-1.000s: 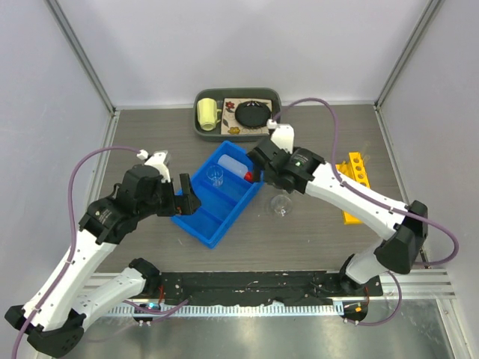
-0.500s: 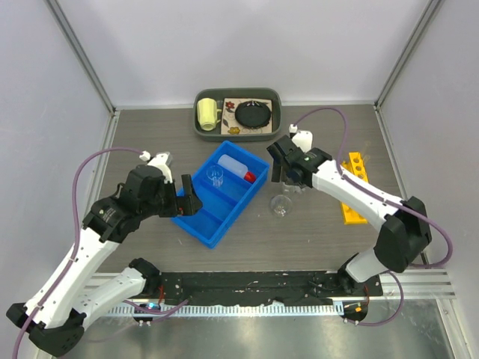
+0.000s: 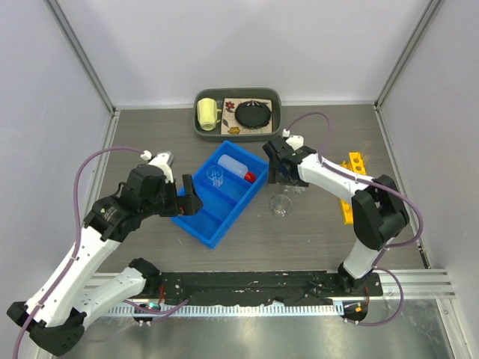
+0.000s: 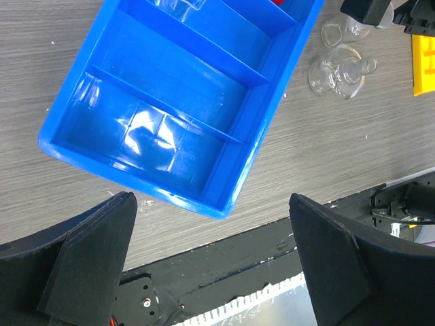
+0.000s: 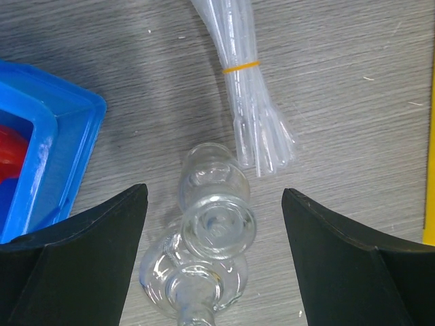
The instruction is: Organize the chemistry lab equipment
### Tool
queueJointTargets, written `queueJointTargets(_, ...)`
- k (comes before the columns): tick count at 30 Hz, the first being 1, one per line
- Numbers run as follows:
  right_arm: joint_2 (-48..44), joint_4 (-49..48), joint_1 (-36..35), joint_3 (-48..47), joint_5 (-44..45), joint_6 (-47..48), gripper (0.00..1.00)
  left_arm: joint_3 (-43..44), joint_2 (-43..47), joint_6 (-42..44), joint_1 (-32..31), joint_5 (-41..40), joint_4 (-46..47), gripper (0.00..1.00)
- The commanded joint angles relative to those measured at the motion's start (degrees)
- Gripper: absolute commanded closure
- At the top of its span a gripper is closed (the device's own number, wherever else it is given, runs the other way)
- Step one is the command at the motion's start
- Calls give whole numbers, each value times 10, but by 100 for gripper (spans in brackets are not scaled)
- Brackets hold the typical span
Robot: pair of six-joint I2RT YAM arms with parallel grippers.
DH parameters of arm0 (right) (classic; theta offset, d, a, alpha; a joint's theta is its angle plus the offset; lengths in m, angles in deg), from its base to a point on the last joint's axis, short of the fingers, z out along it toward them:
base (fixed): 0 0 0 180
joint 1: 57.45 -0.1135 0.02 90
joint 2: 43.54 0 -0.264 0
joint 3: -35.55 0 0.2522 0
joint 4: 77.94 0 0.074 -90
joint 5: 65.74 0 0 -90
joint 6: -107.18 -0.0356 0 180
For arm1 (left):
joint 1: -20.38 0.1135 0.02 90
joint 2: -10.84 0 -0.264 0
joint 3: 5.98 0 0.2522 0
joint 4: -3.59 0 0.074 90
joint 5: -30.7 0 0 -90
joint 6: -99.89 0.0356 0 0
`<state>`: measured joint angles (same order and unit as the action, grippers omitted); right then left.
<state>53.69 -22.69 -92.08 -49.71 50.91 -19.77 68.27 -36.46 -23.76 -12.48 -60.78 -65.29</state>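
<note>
Right claw (image 5: 214,193) is spread wide and carrying nothing, poised over the bench (image 5: 353,81) just off the blue tray's (image 5: 61,129) corner. Dead ahead, right in the gap between its 2 fingers, sits a small glass cup (image 5: 216,221), standing upright as far as I can tell. Pressed against it on the side nearer the wrist is a glass flask (image 5: 194,288). That's the relation that matters: the cup is centred in the gap, but the flask crowds it, so a straight drop could nudge both.

Further out, a bundle of thin clear droppers (image 5: 248,88) lies flat, cinched by 1 yellow band (image 5: 241,66). Its long axis runs away from the claw, its flared ends just beside the cup.

The red-capped squeeze bottle (image 3: 236,170) is already lying in the tray. The yellow rack (image 3: 353,183) lies off to the right, apart from the glass.

Left claw (image 4: 211,197) hangs fully spread and empty over the tray's near edge, with the tray between it and the glassware. The right arm is clearly the nearer one for this pick.
</note>
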Motion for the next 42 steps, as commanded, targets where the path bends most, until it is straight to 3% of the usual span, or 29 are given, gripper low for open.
queueJointTargets(1,13,-31,2,0,-17,5,14,-5,-2,16,3,1,19,0)
queueJointTargets(17,58,-48,4,-6,-27,2,19,-12,-9,22,3,-2,23,0)
queueJointTargets(32,52,-38,5,-6,-28,2,57,-16,-13,20,3,3,27,0)
queueJointTargets(35,44,-30,5,-7,-20,2,70,-16,-13,19,3,5,28,0)
queueJointTargets(42,15,23,5,-56,12,9,73,-13,-7,18,3,5,24,0)
